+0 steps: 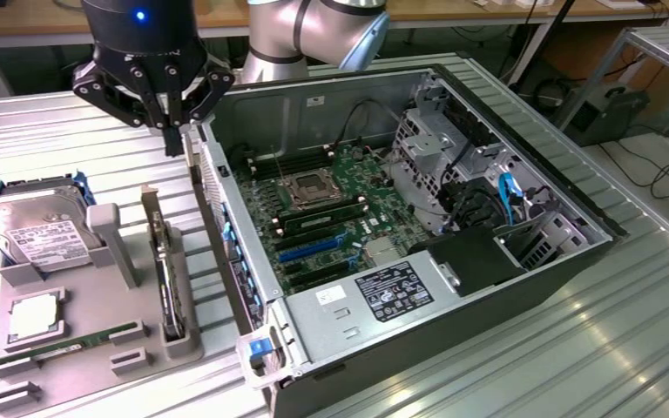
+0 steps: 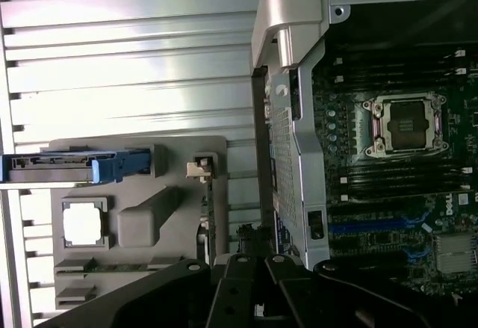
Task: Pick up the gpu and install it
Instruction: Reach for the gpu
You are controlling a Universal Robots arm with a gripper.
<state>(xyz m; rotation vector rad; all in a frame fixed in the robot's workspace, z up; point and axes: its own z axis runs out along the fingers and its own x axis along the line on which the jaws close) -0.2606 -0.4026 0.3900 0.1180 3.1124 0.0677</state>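
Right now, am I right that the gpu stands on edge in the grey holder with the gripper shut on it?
Not quite: the gripper is shut but empty, up clear of the gpu, which does stand on edge in the grey holder; the exterior view shows it.

Ribbed metal table point(image 1: 613, 348) w/ wooden desk point(image 1: 451, 13) behind, cables point(image 1: 664, 178) on floor point(image 1: 619, 161).

Robotics lab or workshop: an open computer tower point(image 1: 311, 113) and a grey holder of spare parts point(image 1: 79, 348) sit on a ribbed metal table point(image 1: 613, 348). A robot arm point(image 1: 311, 35) stands at the table's far edge, with wooden benches point(image 1: 32, 17) and floor cables point(image 1: 660, 174) beyond.
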